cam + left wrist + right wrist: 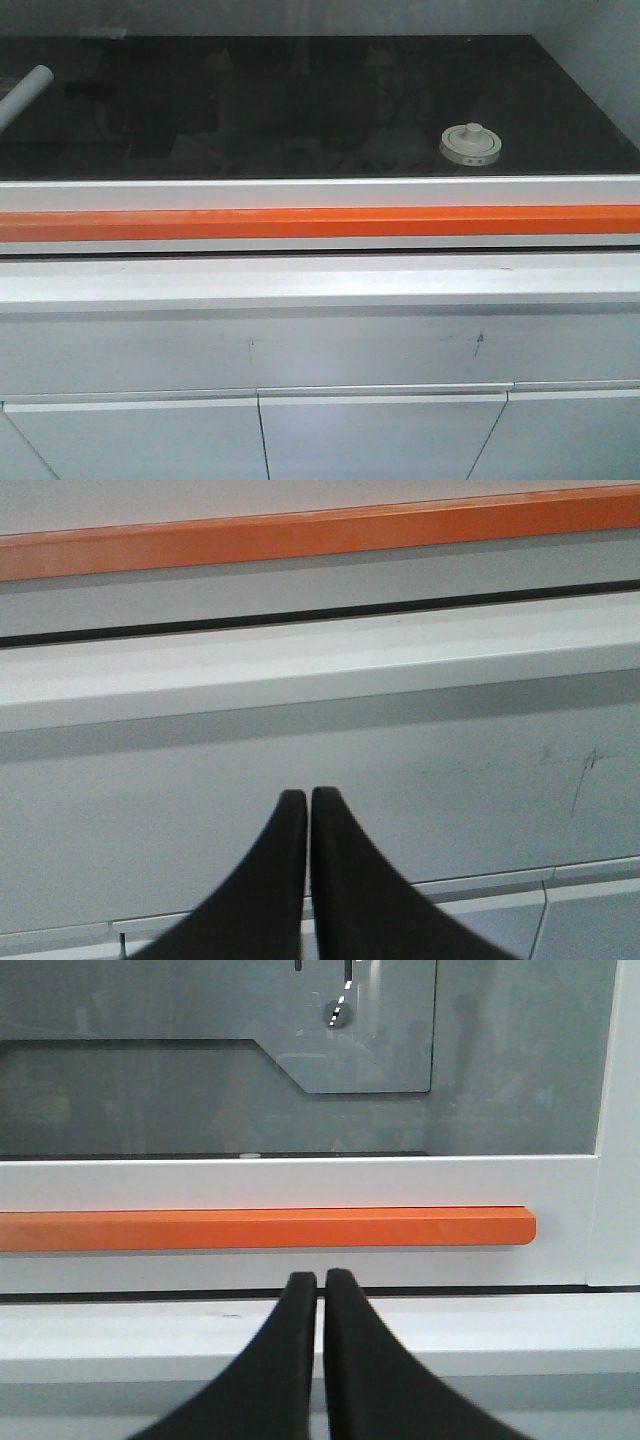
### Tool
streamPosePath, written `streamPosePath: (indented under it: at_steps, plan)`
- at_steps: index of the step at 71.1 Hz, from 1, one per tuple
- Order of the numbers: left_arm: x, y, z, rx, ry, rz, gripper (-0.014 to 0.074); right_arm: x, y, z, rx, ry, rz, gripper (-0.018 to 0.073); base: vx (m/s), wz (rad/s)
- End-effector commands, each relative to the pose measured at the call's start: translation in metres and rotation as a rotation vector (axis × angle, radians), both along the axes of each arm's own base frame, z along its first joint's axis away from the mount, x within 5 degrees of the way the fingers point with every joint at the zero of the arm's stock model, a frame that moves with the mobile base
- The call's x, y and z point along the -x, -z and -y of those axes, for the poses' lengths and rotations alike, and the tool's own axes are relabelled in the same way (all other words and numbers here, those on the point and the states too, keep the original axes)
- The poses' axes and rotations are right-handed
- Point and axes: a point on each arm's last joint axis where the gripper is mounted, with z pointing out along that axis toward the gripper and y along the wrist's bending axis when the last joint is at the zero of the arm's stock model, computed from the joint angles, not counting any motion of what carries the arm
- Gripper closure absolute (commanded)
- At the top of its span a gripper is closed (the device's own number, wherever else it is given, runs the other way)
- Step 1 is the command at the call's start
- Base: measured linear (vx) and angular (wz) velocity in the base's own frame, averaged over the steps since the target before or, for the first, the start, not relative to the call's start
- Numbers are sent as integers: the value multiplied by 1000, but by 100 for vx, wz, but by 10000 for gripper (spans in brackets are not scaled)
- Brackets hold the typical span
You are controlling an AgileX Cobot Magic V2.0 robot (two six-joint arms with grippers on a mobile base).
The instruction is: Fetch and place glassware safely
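Left pincer (308, 798) and right pincer (321, 1280) are pressed together, empty, and a low white knob-like thing (470, 145) sits beyond the orange bar (320, 222).

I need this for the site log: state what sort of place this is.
Probably a laboratory fume hood, though that is a guess: a glass sash with an orange bar, a black worktop behind it holding a low white knob-like thing, and white cabinet doors below.
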Motion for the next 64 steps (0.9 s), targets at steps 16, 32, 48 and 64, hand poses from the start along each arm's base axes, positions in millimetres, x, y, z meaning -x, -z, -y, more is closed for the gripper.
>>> streamPosePath:
  at_steps: [16, 32, 48, 64]
  plan:
    - [-1, 2, 0, 9, -3, 55, 603, 1, -1, -1, 12, -10, 71, 563, 0, 0]
    - [-1, 2, 0, 9, -3, 55, 603, 1, -1, -1, 12, -10, 71, 563, 0, 0]
    - [-1, 2, 0, 9, -3, 55, 603, 1, -1, -1, 12, -10, 71, 563, 0, 0]
    - [-1, 2, 0, 9, -3, 55, 603, 1, -1, -1, 12, -10, 71, 563, 0, 0]
